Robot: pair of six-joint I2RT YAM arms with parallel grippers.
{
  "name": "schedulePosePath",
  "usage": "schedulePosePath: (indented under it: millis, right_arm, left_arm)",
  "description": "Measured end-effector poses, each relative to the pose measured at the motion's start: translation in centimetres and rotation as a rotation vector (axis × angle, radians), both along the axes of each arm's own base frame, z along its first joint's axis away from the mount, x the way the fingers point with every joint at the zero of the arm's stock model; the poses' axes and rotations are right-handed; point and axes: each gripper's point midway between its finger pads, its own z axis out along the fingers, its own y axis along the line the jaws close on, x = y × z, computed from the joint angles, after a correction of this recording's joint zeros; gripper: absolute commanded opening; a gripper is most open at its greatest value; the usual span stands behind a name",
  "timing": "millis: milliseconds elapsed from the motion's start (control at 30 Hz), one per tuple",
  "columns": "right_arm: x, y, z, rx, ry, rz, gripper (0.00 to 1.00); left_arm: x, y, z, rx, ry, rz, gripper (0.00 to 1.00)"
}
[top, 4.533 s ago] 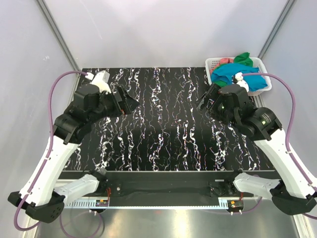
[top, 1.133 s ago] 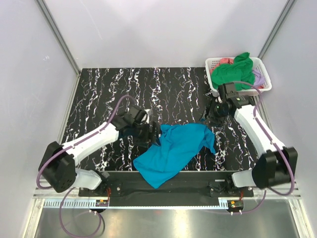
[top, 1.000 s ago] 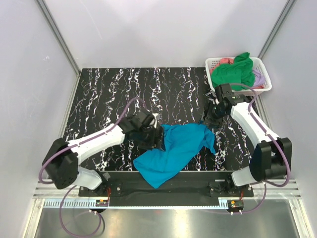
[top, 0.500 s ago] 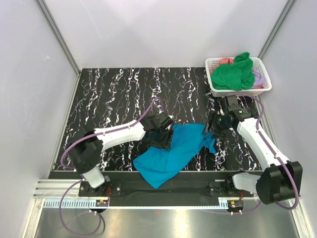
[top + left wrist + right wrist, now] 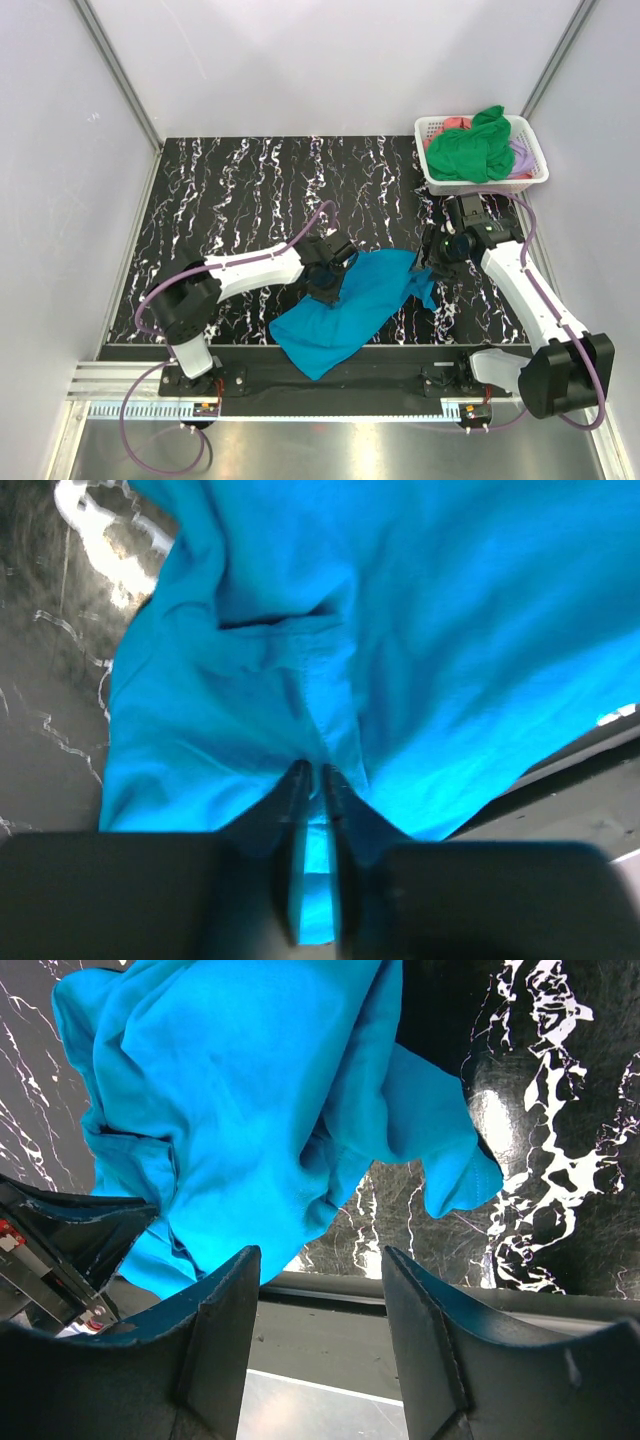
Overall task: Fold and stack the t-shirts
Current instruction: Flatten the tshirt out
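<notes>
The teal-blue t-shirt (image 5: 352, 300) lies crumpled on the near middle of the table (image 5: 240, 190), one lobe reaching toward the front edge. A few seconds ago it sat in the basket (image 5: 432, 182); over the last second it has kept its place. The left gripper (image 5: 328, 281) has slid further along the shirt's upper left edge, and its jaws, wide a second ago, have come together on a raised ridge of teal cloth (image 5: 310, 772). The right gripper (image 5: 320, 1260) hovers over the shirt's right end, barely shifted, its fingers (image 5: 228, 1310) apart and holding nothing. The cloth is soft, matte and softly creased, with a stitched hem showing. The table is glossy black with white veining. The basket is white plastic lattice, heaped with bright green (image 5: 470, 150), coral-pink (image 5: 455, 123) and lilac (image 5: 521, 150) shirts.
</notes>
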Motion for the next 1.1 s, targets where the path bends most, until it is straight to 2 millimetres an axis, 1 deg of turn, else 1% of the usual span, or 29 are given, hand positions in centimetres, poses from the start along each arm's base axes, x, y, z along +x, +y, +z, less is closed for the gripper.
schedulePosePath:
  millis: [233,333,433,467,533,567,600,633,667,767,800,867,1000,1067,1100]
  right_arm:
    - [-0.2,0.0,0.2,0.0,-0.005,0.001,0.6]
    - [-0.2,0.0,0.2,0.001,-0.006,0.0,0.6]
    - [-0.2,0.0,0.3,0.003,-0.01,-0.001,0.6]
    - [-0.2,0.0,0.4,0.005,-0.014,-0.003,0.6]
    - [-0.4,0.0,0.4,0.008,-0.017,-0.006,0.6]
    - [-0.5,0.0,0.4,0.01,-0.017,-0.009,0.6]
    - [-0.6,-0.1,0.4,0.01,-0.019,-0.01,0.6]
    - [-0.7,-0.1,0.4,0.012,-0.021,-0.012,0.6]
    - [-0.8,-0.1,0.4,0.012,-0.022,-0.013,0.6]
    - [-1.0,-0.1,0.3,0.015,-0.022,-0.017,0.61]
    - [-1.1,-0.1,0.3,0.015,-0.019,-0.019,0.61]
    - [-1.2,-0.1,0.2,0.018,-0.013,-0.029,0.66]
    - [-1.3,0.0,0.2,0.029,0.005,-0.068,0.68]
    - [-1.2,0.2,0.2,0.041,0.015,-0.078,0.67]
    - [-1.2,0.3,0.2,0.049,0.02,-0.076,0.68]
  left_arm:
    - [0.0,0.3,0.0,0.01,-0.002,0.003,0.0]
    - [-0.1,1.0,1.0,0.029,-0.013,0.008,0.0]
    - [0.8,1.7,4.0,0.007,-0.077,0.036,0.0]
    - [1.3,2.2,5.3,-0.017,-0.104,0.056,0.0]
    - [2.8,3.8,7.7,-0.067,-0.157,0.121,0.0]
    - [3.8,5.0,8.7,-0.088,-0.182,0.167,0.0]
    - [4.4,6.0,9.1,-0.09,-0.198,0.201,0.0]
    - [5.2,7.4,9.2,-0.09,-0.214,0.243,0.0]
    - [5.9,8.9,8.7,-0.072,-0.22,0.287,0.0]
    - [6.9,13.1,5.7,0.022,-0.18,0.391,0.0]
    - [6.9,14.1,4.9,0.048,-0.162,0.415,0.0]
    - [7.5,16.5,3.5,0.095,-0.131,0.481,0.0]
    - [9.7,19.1,3.0,0.084,-0.124,0.598,0.0]
    - [10.7,19.8,2.8,0.053,-0.118,0.64,0.0]
    - [11.2,19.7,2.7,0.039,-0.114,0.647,0.0]
